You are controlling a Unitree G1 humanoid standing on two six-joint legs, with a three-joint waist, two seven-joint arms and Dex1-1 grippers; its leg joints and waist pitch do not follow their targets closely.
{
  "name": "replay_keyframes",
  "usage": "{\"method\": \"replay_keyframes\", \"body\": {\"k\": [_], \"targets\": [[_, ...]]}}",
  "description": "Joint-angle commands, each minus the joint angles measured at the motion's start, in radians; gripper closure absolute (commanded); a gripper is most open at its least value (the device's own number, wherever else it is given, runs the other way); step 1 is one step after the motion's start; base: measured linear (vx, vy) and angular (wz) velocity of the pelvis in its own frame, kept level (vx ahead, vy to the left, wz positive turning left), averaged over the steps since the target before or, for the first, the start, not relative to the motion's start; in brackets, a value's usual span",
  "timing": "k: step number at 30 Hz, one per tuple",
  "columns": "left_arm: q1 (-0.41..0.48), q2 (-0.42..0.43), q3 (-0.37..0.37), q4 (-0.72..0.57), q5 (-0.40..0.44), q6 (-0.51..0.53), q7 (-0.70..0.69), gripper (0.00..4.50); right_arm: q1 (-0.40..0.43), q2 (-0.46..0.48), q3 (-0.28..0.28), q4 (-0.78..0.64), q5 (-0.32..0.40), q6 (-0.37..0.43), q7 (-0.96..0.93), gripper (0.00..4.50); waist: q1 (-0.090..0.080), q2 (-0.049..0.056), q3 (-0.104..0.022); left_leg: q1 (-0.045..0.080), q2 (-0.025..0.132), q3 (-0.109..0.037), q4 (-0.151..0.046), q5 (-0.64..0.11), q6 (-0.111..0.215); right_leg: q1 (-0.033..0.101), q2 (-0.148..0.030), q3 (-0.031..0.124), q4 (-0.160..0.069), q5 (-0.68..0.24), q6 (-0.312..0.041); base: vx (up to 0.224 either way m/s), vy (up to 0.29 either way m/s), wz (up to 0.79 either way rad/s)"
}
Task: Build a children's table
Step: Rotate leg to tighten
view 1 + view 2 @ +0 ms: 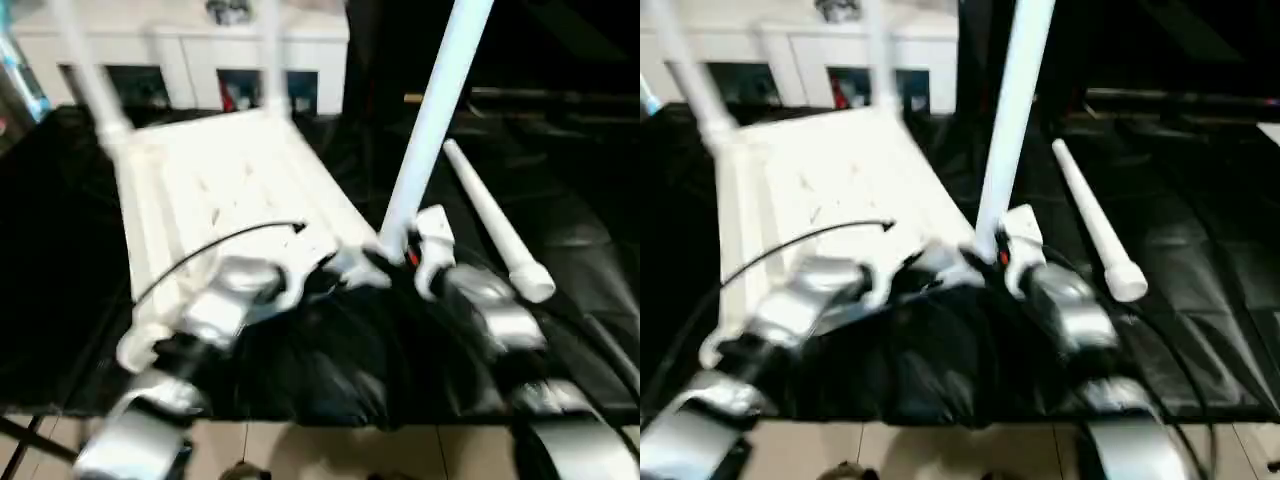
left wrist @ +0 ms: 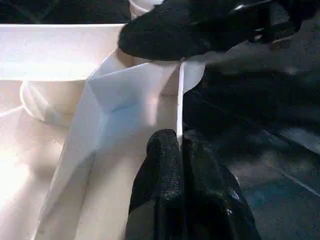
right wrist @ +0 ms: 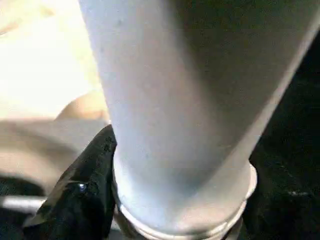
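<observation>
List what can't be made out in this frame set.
- Standing leg: top cut by the head view's edge.
- Its base joint with the tabletop: hidden by the right hand.
- Left hand: closed on the rim; underside hidden.
- Cabinet contents: blurred.

Tabletop upside down on mat, legs up, one leg loose.

Tabletop sits centre-left of frame on the mat. Two legs stand in its far corners, upper left & top centre; a third leg rises right of centre from the near-right corner. Fourth leg lies on the mat, right of the tabletop, apart from it. Cabinet behind, along top edge. Both forearms enter from bottom edge, at tabletop's near side.
</observation>
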Motion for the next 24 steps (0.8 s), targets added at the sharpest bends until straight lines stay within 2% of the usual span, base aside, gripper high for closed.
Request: {"method": "replay_keyframes", "body": {"k": [1, 2, 4, 5, 10, 12, 14, 16, 17, 19, 22, 23, 24], "targets": [[-0.043, -0.053, 0.020, -0.051, -0.044, -0.044, 0.007, 4.50, 0.001, 0.053, 0.019, 0.048, 0.005, 0.011, 0.020, 1.38, 0.006, -0.006, -0.079, 0.016, 0.038, -0.017, -0.066, -0.235, 0.025, 0.051, -0.066, 0.048, -0.076, -0.291, -0.187, 0.000, 0.000, 0.00], [-0.038, -0.053, 0.008, -0.058, -0.042, -0.047, -0.005, 4.50, -0.008, 0.063, 0.006, 0.052, 0.024, 0.018, 0.048, 1.38, 0.007, -0.007, -0.080, 0.015, 0.037, -0.015, -0.064, -0.218, 0.037, 0.054, -0.066, 0.049, -0.071, -0.255, -0.198, 0.000, 0.000, 0.00], [-0.035, -0.053, 0.004, -0.060, -0.041, -0.049, -0.009, 4.50, -0.011, 0.066, 0.006, 0.052, 0.026, 0.017, 0.066, 0.97, 0.009, -0.006, -0.082, 0.013, 0.038, -0.015, -0.063, -0.193, 0.050, 0.056, -0.065, 0.049, -0.064, -0.210, -0.213, 0.000, 0.000, 0.00], [-0.033, -0.049, 0.001, -0.063, -0.042, -0.050, -0.016, 4.50, -0.011, 0.064, 0.012, 0.051, 0.022, 0.015, 0.083, 0.91, 0.009, -0.005, -0.082, 0.012, 0.038, -0.014, -0.062, -0.189, 0.056, 0.057, -0.065, 0.048, -0.062, -0.192, -0.221, 0.000, 0.000, 0.00], [-0.011, -0.014, -0.009, -0.091, -0.057, -0.070, -0.092, 4.50, -0.002, 0.023, 0.049, 0.052, -0.016, -0.044, 0.144, 0.48, 0.009, -0.005, -0.079, 0.016, 0.038, -0.014, -0.064, -0.228, 0.050, 0.055, -0.068, 0.048, -0.071, -0.258, -0.214, 0.000, 0.000, 0.00], [-0.002, 0.000, -0.012, -0.101, -0.061, -0.083, -0.123, 4.50, 0.010, 0.003, 0.053, 0.038, -0.021, -0.054, 0.182, 0.48, 0.010, -0.003, -0.078, 0.018, 0.039, -0.013, -0.064, -0.239, 0.049, 0.053, -0.068, 0.049, -0.074, -0.277, -0.208, 0.000, 0.000, 0.00], [0.007, 0.013, -0.015, -0.112, -0.068, -0.084, -0.152, 4.50, 0.024, -0.016, 0.056, 0.018, -0.021, -0.059, 0.225, 0.48, 0.010, -0.004, -0.078, 0.015, 0.041, -0.015, -0.065, -0.233, 0.051, 0.055, -0.066, 0.049, -0.070, -0.261, -0.211, 0.000, 0.000, 0.00], [0.017, 0.031, -0.019, -0.127, -0.079, -0.086, -0.188, 4.50, 0.046, -0.044, 0.064, -0.015, -0.015, -0.063, 0.286, 0.48, 0.011, -0.001, -0.078, 0.019, 0.043, -0.014, -0.066, -0.237, 0.050, 0.052, -0.065, 0.050, -0.069, -0.247, -0.220, 0.000, 0.000, 0.00], [0.026, 0.047, -0.023, -0.141, -0.087, -0.094, -0.222, 4.50, 0.067, -0.070, 0.071, -0.050, -0.006, -0.065, 0.347, 0.48, 0.018, -0.003, -0.079, 0.017, 0.043, -0.014, -0.065, -0.232, 0.055, 0.057, -0.065, 0.049, -0.068, -0.238, -0.214, 0.000, 0.000, 0.00], [0.042, 0.074, -0.032, -0.165, -0.104, -0.113, -0.285, 4.50, 0.103, -0.112, 0.082, -0.111, 0.018, -0.051, 0.450, 0.48, 0.023, -0.004, -0.081, 0.015, 0.044, -0.013, -0.063, -0.218, 0.067, 0.058, -0.065, 0.050, -0.063, -0.215, -0.215, 0.000, 0.000, 0.00], [0.058, 0.101, -0.040, -0.197, -0.126, -0.114, -0.361, 4.50, 0.141, -0.158, 0.103, -0.178, 0.036, -0.035, 0.550, 0.48, 0.034, -0.002, -0.080, 0.018, 0.046, -0.011, -0.062, -0.211, 0.078, 0.054, -0.063, 0.050, -0.064, -0.213, -0.219, 0.000, 0.000, 0.00], [0.067, 0.118, -0.044, -0.218, -0.139, -0.100, -0.404, 4.50, 0.171, -0.193, 0.130, -0.231, 0.046, -0.028, 0.621, 0.48, 0.040, 0.000, -0.078, 0.018, 0.048, -0.011, -0.064, -0.223, 0.074, 0.054, -0.064, 0.050, -0.065, -0.230, -0.220, 0.000, 0.000, 0.00], [0.068, 0.119, -0.044, -0.219, -0.140, -0.099, -0.407, 4.50, 0.173, -0.195, 0.132, -0.234, 0.046, -0.027, 0.625, 0.48, 0.041, -0.001, -0.077, 0.019, 0.048, -0.011, -0.064, -0.230, 0.072, 0.052, -0.063, 0.050, -0.067, -0.243, -0.215, 0.000, 0.000, 0.00]]}}
